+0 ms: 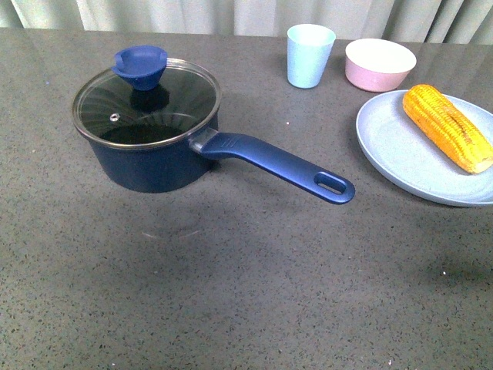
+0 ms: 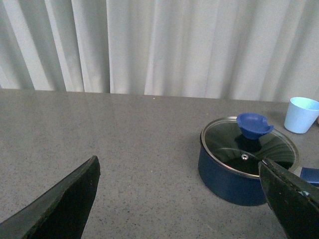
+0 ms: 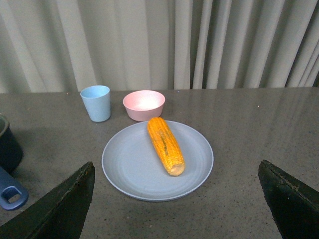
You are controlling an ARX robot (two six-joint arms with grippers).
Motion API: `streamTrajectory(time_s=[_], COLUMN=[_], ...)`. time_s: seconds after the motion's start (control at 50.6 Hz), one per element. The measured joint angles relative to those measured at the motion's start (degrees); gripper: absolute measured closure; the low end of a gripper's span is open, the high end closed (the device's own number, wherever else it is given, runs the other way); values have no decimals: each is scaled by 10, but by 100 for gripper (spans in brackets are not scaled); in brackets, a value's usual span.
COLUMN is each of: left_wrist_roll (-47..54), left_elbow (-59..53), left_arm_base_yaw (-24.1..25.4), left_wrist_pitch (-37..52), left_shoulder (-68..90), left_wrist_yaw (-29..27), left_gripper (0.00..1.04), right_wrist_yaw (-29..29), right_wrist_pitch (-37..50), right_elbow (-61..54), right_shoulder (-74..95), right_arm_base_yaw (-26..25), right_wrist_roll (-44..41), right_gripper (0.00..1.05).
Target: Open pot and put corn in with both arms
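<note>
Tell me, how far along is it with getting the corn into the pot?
Nothing looks done yet. The glass lid sits closed on the pot, and the corn lies on the blue plate, untouched. Nothing is in hand: the left hand and the right hand are both open and empty. Left to do: lift the lid, pick up the corn, drop it in the pot.

You face a dark grey, speckled table (image 1: 231,293) that fills the front view. At 12 o'clock, along its far edge, a pale off-white curtain (image 2: 149,45) hangs in vertical folds. The light is soft and even, leaving a dull sheen on the table.
</note>
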Motion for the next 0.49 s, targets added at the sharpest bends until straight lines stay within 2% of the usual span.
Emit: streamTrajectory(time_s=[0.494], left_wrist_roll=[0], left_elbow=[0], left_arm_base_yaw=[0], left_wrist_pitch=[0], left_shoulder=[0], left_wrist_yaw=[0], left_gripper=[9], right_wrist_yaw=[0], right_wrist_pitch=[0], right_elbow=[0], right_shoulder=[0], right_arm_base_yaw=[0], right_wrist_roll=[0], right_gripper=[9])
